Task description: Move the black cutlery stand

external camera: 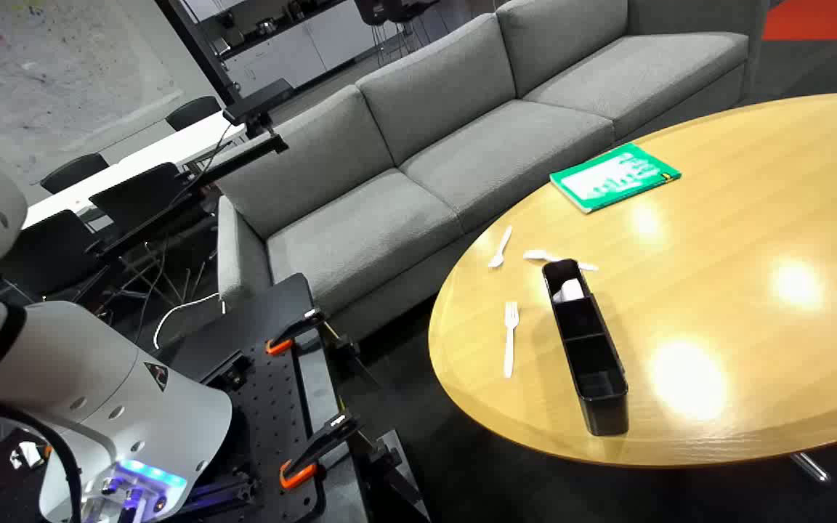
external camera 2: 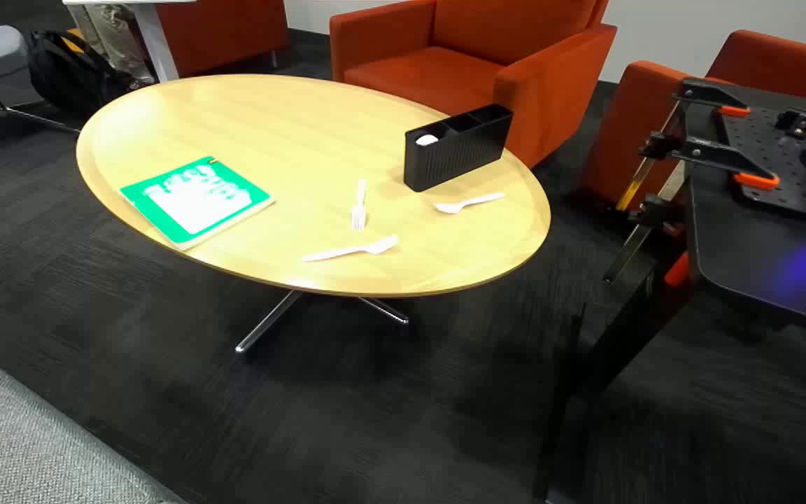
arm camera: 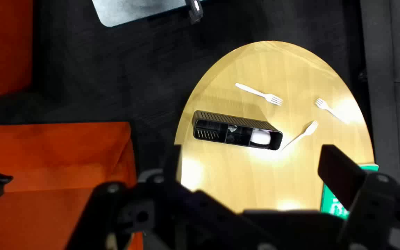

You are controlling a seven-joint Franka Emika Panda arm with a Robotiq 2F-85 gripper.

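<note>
The black cutlery stand (external camera: pixel 584 337) is a long narrow box standing upright on the oval wooden table (external camera: pixel 738 240), near the table's edge. It also shows in the other exterior view (external camera 2: pixel 459 155) and in the wrist view (arm camera: pixel 236 119). Dividers split it into compartments, and a white object (arm camera: pixel 260 137) lies in one end compartment. My gripper (arm camera: pixel 252 161) shows only in the wrist view, looking down at the table. Its fingers are wide apart with nothing between them. The stand appears beyond the fingertips, apart from them. The gripper is out of view in both exterior views.
White plastic cutlery lies beside the stand: a fork (external camera: pixel 511 338), a second piece (external camera: pixel 500 247) and a third (external camera: pixel 560 260). A green book (external camera: pixel 615 178) lies farther along the table. A grey sofa (external camera: pixel 418 211), an orange armchair (external camera 2: pixel 445 59) and the clamped robot bench (external camera 2: pixel 774 231) stand around.
</note>
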